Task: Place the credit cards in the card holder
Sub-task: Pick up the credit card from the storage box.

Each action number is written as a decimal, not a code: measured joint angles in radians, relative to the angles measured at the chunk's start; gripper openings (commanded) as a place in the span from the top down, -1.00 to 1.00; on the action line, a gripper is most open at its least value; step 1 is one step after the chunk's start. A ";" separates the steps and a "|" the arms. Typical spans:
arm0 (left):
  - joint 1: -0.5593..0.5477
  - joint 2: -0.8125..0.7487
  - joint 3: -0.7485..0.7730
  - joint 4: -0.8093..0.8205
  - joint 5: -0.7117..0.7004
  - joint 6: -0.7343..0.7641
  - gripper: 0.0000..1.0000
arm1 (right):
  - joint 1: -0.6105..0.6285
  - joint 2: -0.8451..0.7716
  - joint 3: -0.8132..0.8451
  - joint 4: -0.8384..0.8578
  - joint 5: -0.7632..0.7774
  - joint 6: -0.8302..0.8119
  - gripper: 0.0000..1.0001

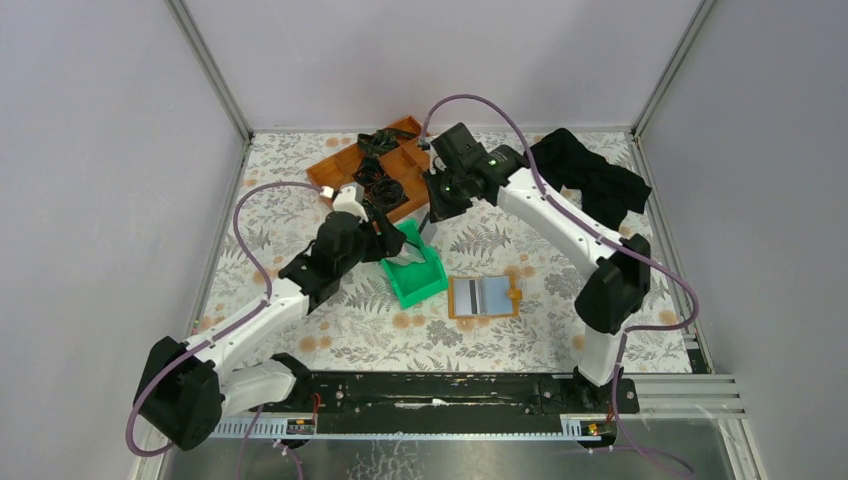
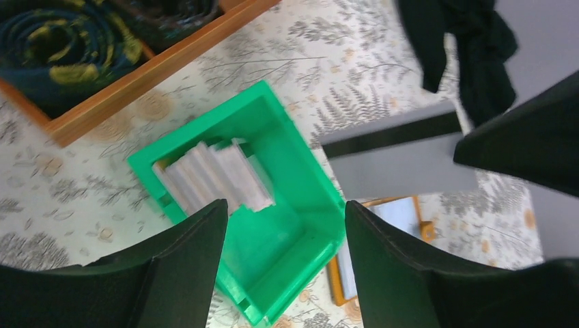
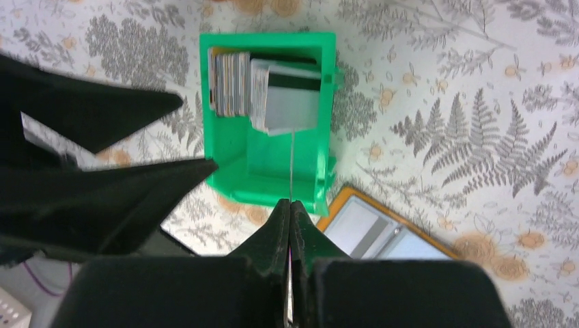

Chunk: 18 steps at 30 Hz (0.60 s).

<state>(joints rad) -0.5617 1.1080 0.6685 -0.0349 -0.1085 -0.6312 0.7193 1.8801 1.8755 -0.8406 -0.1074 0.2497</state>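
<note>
**Right claw pinching one card above the bin**

Starting nearest the arm bases, the wallet (image 1: 483,297) is lying open and flat on the patterned table (image 1: 330,335). Its pale inside is facing up and its small tab is pointing right. It is sitting just right of the green bin (image 2: 300,140); whether the two are touching, I cannot tell.

Moving up the table, the bin is sitting askew to the table edge. A stack of whitish cards (image 2: 212,179) is standing on edge inside it, toward its far end.

The left claw (image 2: 283,208) is hovering directly over the bin with its jaws spread wide, gripping nothing. The bin's near half is showing between its two fingers.

The right claw (image 3: 290,208) is reaching across from the right side and hanging above the bin too. Its fingers are pinched tight on a single card (image 2: 399,160), grey with a black stripe along one long edge. The claw is holding it by one end, up clear of the bin. From the right wrist the card is showing edge-on, a thin line running out of the closed fingertips. From the left wrist it is hanging in front of part of the wallet.

Further back, the orange tray (image 2: 136,78) is sitting beyond the bin, with dark rolled items lying in its compartments. At the far right, a black cloth (image 1: 590,175) is lying crumpled on the table.
</note>
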 measured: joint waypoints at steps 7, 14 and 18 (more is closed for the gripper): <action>0.090 0.048 0.000 0.206 0.322 0.011 -0.30 | -0.063 -0.169 -0.185 0.002 -0.135 -0.003 1.00; 0.105 0.176 0.000 0.384 0.680 0.006 -0.09 | -0.108 -0.295 -0.348 0.034 -0.311 0.010 1.00; 0.105 0.228 0.000 0.438 0.810 -0.006 -0.08 | -0.124 -0.328 -0.418 0.062 -0.400 0.020 1.00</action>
<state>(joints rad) -0.4568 1.3357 0.6685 0.4034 0.7013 -0.6373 0.5957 1.5524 1.4574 -0.7784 -0.5072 0.2699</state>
